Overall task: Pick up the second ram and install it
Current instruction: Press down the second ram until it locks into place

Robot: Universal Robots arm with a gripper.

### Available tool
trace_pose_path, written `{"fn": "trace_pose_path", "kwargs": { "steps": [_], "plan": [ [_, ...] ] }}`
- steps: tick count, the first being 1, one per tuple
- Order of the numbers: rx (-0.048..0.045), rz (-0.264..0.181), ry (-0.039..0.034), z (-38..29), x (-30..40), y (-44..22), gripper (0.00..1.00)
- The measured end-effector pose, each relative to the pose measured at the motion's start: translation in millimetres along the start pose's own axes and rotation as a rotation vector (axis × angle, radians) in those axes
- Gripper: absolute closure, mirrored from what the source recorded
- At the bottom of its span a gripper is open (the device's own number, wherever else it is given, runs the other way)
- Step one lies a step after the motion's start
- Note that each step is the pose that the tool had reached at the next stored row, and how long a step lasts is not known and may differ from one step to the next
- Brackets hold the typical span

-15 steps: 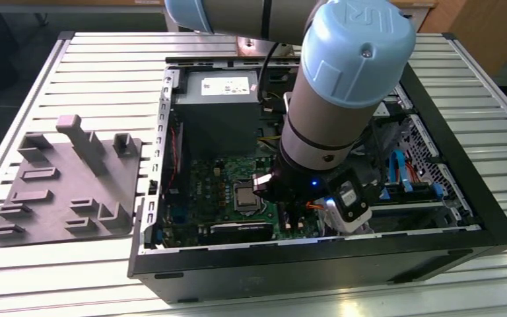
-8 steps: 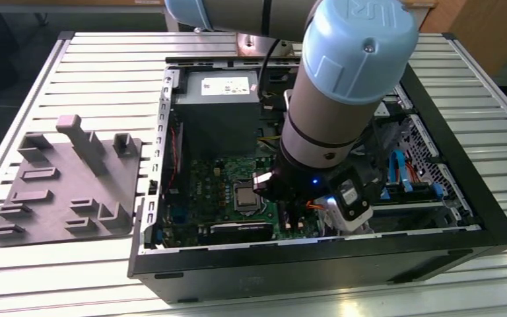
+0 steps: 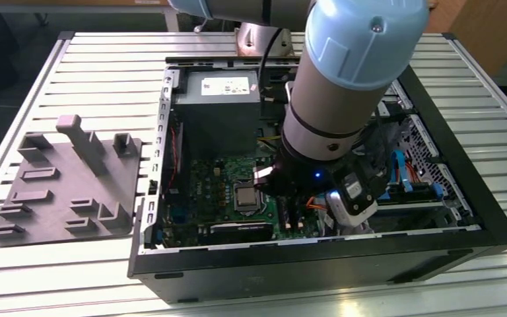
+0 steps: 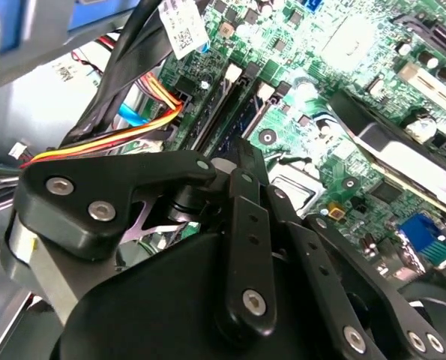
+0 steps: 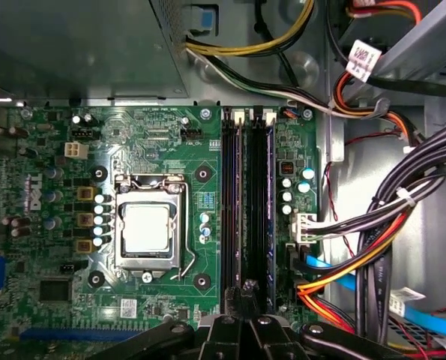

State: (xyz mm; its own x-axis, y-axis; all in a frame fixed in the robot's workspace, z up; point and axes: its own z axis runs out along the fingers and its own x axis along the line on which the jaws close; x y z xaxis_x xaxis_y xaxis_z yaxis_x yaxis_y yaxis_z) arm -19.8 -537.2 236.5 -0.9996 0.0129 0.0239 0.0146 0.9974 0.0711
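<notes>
My gripper (image 5: 246, 294) is down inside the open computer case (image 3: 465, 198), fingers shut together, above the near end of the two black memory slots (image 5: 261, 195) on the green motherboard (image 5: 58, 300). In the second wrist view a dark blue-green stick, the second ram (image 4: 245, 114), stands in the slot just beyond the fingertips (image 4: 241, 166). Whether the tips touch it I cannot tell. In the exterior view the arm's wrist (image 3: 324, 158) covers the gripper, and the slots (image 3: 294, 214) show just below it.
The CPU socket (image 5: 148, 229) lies beside the slots, and the grey power supply (image 3: 218, 99) sits at the case's back. Bundles of black, orange and yellow cables (image 5: 380, 247) crowd the slots' other side. A grey moulded tray (image 3: 68, 181) rests on the slatted table at the exterior view's left.
</notes>
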Motion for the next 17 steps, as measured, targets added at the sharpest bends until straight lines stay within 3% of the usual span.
{"fn": "trace_pose_path", "kwargs": {
  "steps": [4,11,17],
  "plan": [
    [0.0012,0.000,0.0000,-5.2,0.1,0.4,0.89],
    [0.0013,0.000,-0.0001,-5.6,0.1,0.5,0.89],
    [0.0014,0.000,0.0000,-5.3,0.3,5.4,0.89]
  ]
}}
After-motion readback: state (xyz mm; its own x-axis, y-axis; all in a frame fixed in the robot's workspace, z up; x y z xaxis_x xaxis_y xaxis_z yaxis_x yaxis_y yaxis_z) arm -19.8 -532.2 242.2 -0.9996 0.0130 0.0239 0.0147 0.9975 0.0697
